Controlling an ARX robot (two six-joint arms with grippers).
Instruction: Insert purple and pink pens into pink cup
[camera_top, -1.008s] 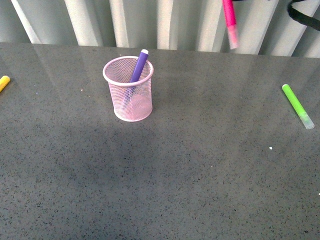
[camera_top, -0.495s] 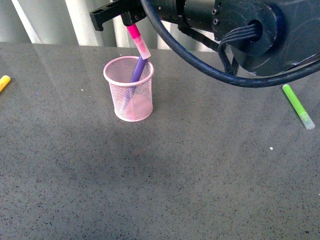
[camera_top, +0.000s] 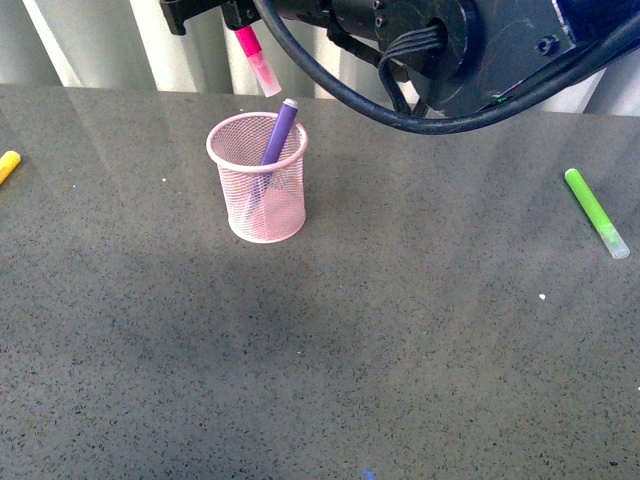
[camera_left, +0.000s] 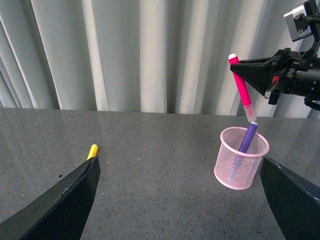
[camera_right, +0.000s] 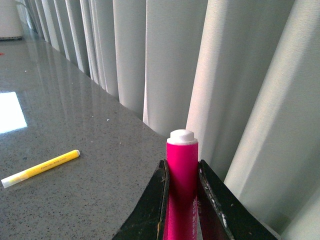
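Observation:
The pink cup (camera_top: 257, 190) stands on the grey table with the purple pen (camera_top: 279, 132) leaning inside it, its tip above the rim. My right gripper (camera_top: 240, 18) is shut on the pink pen (camera_top: 256, 60), which hangs cap down just above the cup's rim, slightly behind it. In the left wrist view the pink pen (camera_left: 242, 87) hangs over the pink cup (camera_left: 242, 158), its cap close to the purple pen (camera_left: 247, 138). The right wrist view shows the pink pen (camera_right: 182, 185) squeezed between the black fingers (camera_right: 152, 210). My left gripper (camera_left: 180, 200) is open, high over the table to the cup's left.
A yellow marker (camera_top: 8, 164) lies at the table's left edge, also showing as the yellow marker (camera_left: 93, 151) and the yellow marker (camera_right: 40, 168). A lime-green marker (camera_top: 596, 212) lies at the right. Pale curtains (camera_top: 340, 60) hang behind the table's far edge.
The right arm swung in from the upper right, carrying the pink pen leftward to above the cup. Since half a second ago the pen has risen slightly and shifted left.

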